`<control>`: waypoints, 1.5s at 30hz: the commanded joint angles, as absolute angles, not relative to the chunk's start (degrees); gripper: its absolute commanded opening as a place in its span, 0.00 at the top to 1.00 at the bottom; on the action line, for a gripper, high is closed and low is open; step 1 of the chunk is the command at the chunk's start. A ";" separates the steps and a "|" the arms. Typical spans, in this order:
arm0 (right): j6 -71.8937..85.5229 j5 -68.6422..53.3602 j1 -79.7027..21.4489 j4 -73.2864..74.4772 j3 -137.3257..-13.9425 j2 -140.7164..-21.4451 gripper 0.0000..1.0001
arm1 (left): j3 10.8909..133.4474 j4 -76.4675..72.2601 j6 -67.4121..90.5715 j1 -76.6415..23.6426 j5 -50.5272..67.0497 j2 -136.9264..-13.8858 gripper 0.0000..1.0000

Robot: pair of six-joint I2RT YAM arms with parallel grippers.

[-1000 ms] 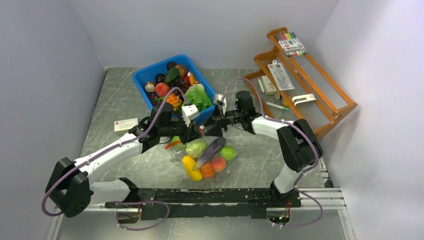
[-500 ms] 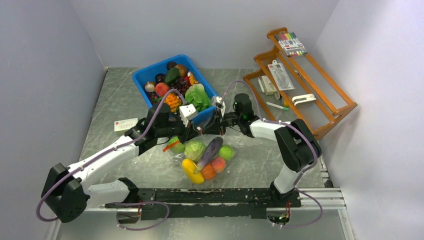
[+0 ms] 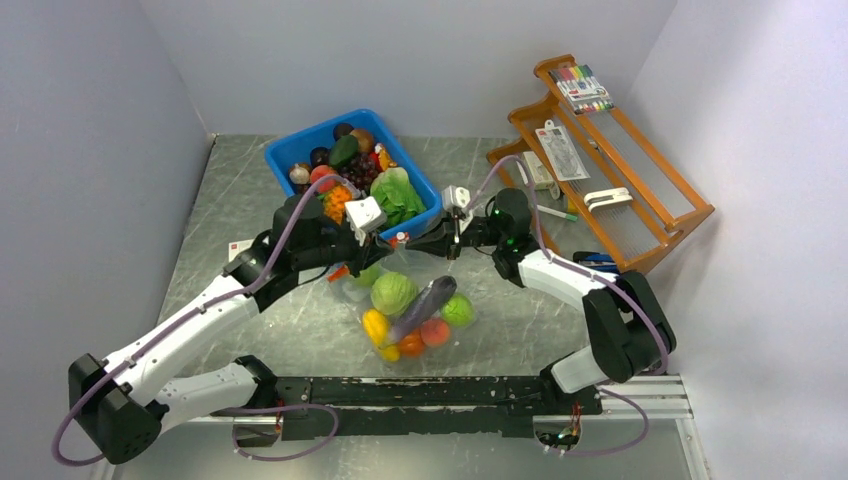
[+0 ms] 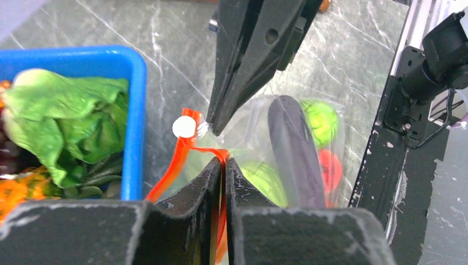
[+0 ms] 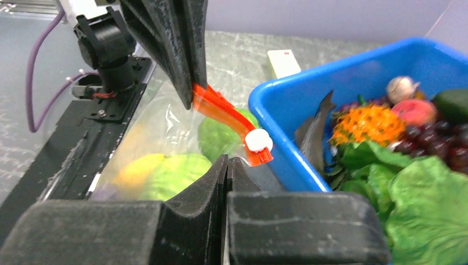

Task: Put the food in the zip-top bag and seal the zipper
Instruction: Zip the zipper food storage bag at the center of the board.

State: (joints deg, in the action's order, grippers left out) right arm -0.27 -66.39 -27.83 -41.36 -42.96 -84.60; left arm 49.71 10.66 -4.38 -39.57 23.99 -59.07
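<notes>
The clear zip-top bag (image 3: 415, 310) holds the food: a green cabbage (image 3: 393, 293), a purple eggplant (image 3: 422, 306), a yellow piece (image 3: 375, 325), a peach (image 3: 433, 332) and another green ball (image 3: 457, 310). My left gripper (image 3: 378, 258) (image 4: 223, 163) is shut on the red-orange zipper (image 4: 190, 149) along the bag's mouth. The zipper's white slider (image 4: 184, 127) (image 5: 258, 142) sits at the strip's end by the blue bin. My right gripper (image 3: 412, 243) (image 5: 228, 160) is shut on the clear bag edge right beside that slider. Both hold the mouth edge up.
A blue bin (image 3: 285, 150) (image 5: 287, 160) full of toy produce stands just behind the bag. A wooden rack (image 3: 640, 215) with markers and packets sits at the back right. A white card (image 3: 238, 246) lies left, partly under my left arm. The black base rail (image 3: 430, 390) runs along the near edge.
The right gripper has shut on the bag edge by the slider. Both arms have drawn back toward the bin, the bag's mouth has risen and the food has slid together.
</notes>
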 commanded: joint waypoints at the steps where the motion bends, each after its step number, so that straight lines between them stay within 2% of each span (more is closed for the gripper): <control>1: 2.32 -64.48 -27.95 -56.76 -41.95 -83.19 1.00 | 56.43 15.78 -9.94 -40.03 21.40 -58.85 0.93; 9: 14.13 -64.28 -30.29 -86.15 -42.07 -86.55 1.00 | 64.89 22.32 -14.50 -40.03 17.55 -59.47 0.93; 14: 11.97 -62.54 -30.06 -91.26 -36.03 -84.55 1.00 | 67.83 23.20 -11.34 -39.96 17.25 -58.92 0.92; 15: 11.03 -62.17 -29.83 -91.31 -34.15 -83.88 1.00 | 67.74 23.02 -8.71 -39.99 16.40 -58.63 0.85; 17: 9.62 -62.70 -29.46 -90.93 -31.40 -82.79 1.00 | 66.99 23.28 -3.86 -39.99 14.38 -57.47 0.60; 18: 8.99 -63.01 -29.37 -91.28 -30.05 -82.25 1.00 | 66.39 23.63 -1.64 -39.91 14.07 -56.96 0.51; 21: 6.92 -64.26 -28.94 -92.45 -26.25 -80.79 1.00 | 63.11 23.78 5.57 -39.93 12.47 -54.47 0.42; 25: 4.50 -65.46 -28.53 -90.45 -22.71 -79.13 1.00 | 57.20 24.62 15.63 -39.93 5.36 -50.11 0.43; 28: 3.29 -64.71 -28.56 -88.44 -21.38 -77.85 1.00 | 56.30 27.86 14.03 -39.98 2.53 -48.78 0.42; 30: 2.87 -64.57 -28.52 -86.95 -21.51 -77.21 1.00 | 56.06 26.77 7.05 -39.96 6.75 -48.38 0.44; 34: 3.97 -64.49 -28.56 -86.66 -22.35 -76.69 1.00 | 56.54 23.26 -7.66 -39.98 19.85 -49.33 0.37; 38: 6.30 -64.20 -28.52 -87.98 -22.97 -77.16 1.00 | 60.18 23.66 -17.65 -39.97 28.69 -54.18 0.36; 45: 3.78 -62.77 -28.49 -81.90 -23.22 -75.33 1.00 | 65.41 23.32 -22.64 -39.99 39.61 -65.04 0.38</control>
